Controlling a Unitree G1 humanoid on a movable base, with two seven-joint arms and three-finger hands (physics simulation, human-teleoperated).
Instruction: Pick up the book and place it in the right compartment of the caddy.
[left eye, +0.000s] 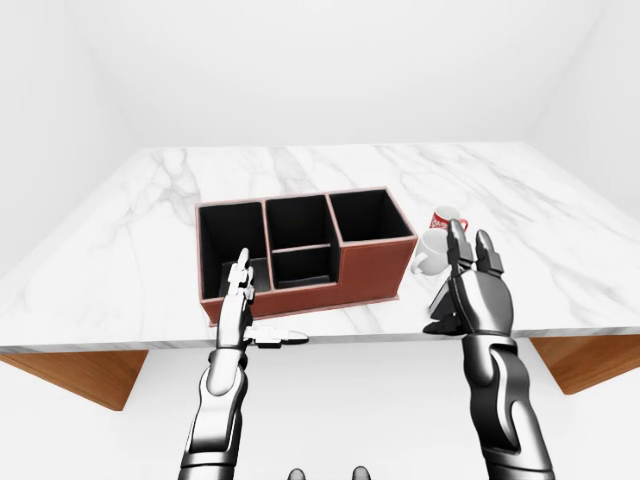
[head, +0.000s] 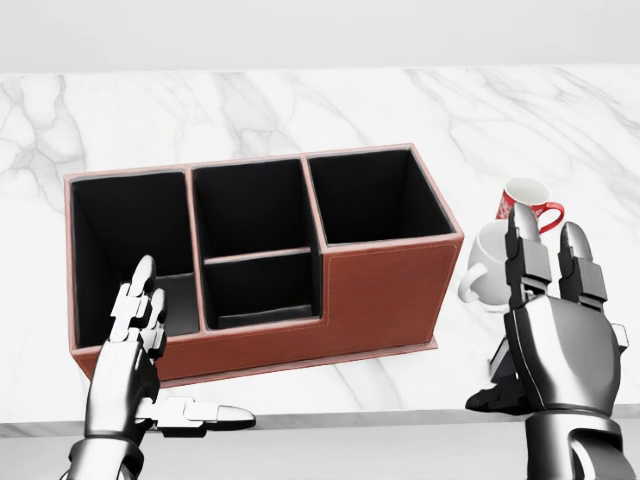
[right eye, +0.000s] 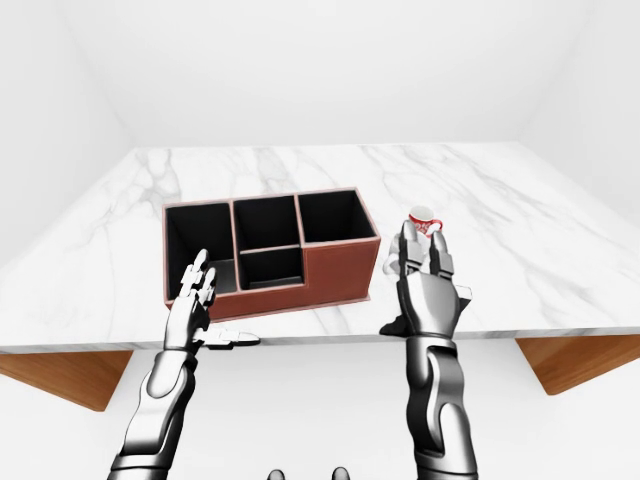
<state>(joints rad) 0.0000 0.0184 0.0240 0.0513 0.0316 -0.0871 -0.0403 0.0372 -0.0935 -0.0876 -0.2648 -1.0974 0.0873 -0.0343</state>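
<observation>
The caddy (head: 385, 290) is a brown box with a black inside, on the white marble counter (head: 300, 110). It has a left compartment, a middle one split in two, and a right compartment (head: 370, 195), which is empty. A dark book shows partly behind my right hand. My left hand (head: 150, 335) is open and empty, raised at the caddy's lower left corner with the thumb pointing right. My right hand (head: 535, 300) is open and empty, palm away from me, to the right of the caddy. It covers part of the counter behind it.
A red mug (head: 532, 203) and a white mug (head: 482, 268) stand close together right of the caddy, just above my right hand. The counter's near edge (left eye: 350, 340) runs under both hands, with wooden cabinet sides (left eye: 80, 372) below.
</observation>
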